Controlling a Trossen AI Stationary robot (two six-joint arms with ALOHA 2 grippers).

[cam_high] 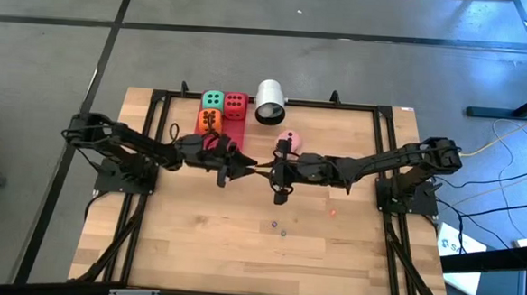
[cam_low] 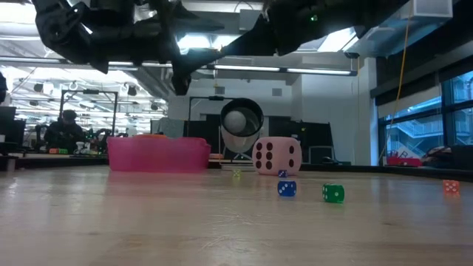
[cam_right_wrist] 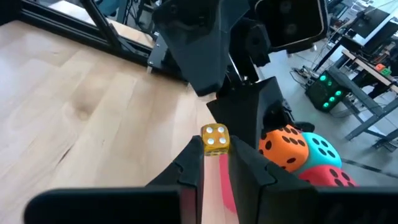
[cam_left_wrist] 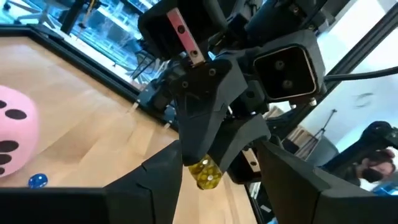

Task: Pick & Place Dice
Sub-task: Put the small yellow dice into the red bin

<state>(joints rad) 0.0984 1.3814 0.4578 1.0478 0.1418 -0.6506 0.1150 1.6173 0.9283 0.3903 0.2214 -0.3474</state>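
Observation:
In the pink tray point(cam_high: 234, 131) at the far side sit a green die point(cam_high: 213, 100), a red die point(cam_high: 236, 102) and an orange die point(cam_high: 210, 121). The pink die point(cam_high: 289, 140) rests on the table beside the tray. Above mid-table my right gripper point(cam_right_wrist: 214, 149) is shut on a small yellow die point(cam_right_wrist: 215, 138). My left gripper point(cam_left_wrist: 221, 163) faces it from the table's left, open. Its fingers stand on either side of the yellow die point(cam_left_wrist: 206, 173) without touching it. My right gripper pinches the small yellow die by two opposite faces point(cam_right_wrist: 213, 142) between its two fingers, only at their free ends. The fingers come nearly level from the table's right. The die is lifted clear of the table.
A white cylinder point(cam_high: 270, 101) lies at the far edge beside the tray. Tiny dice lie loose on the wood nearer the front: a blue one point(cam_low: 287, 188), a green one point(cam_low: 332, 193) and an orange one point(cam_low: 451, 187). A black frame point(cam_high: 386, 136) borders the table.

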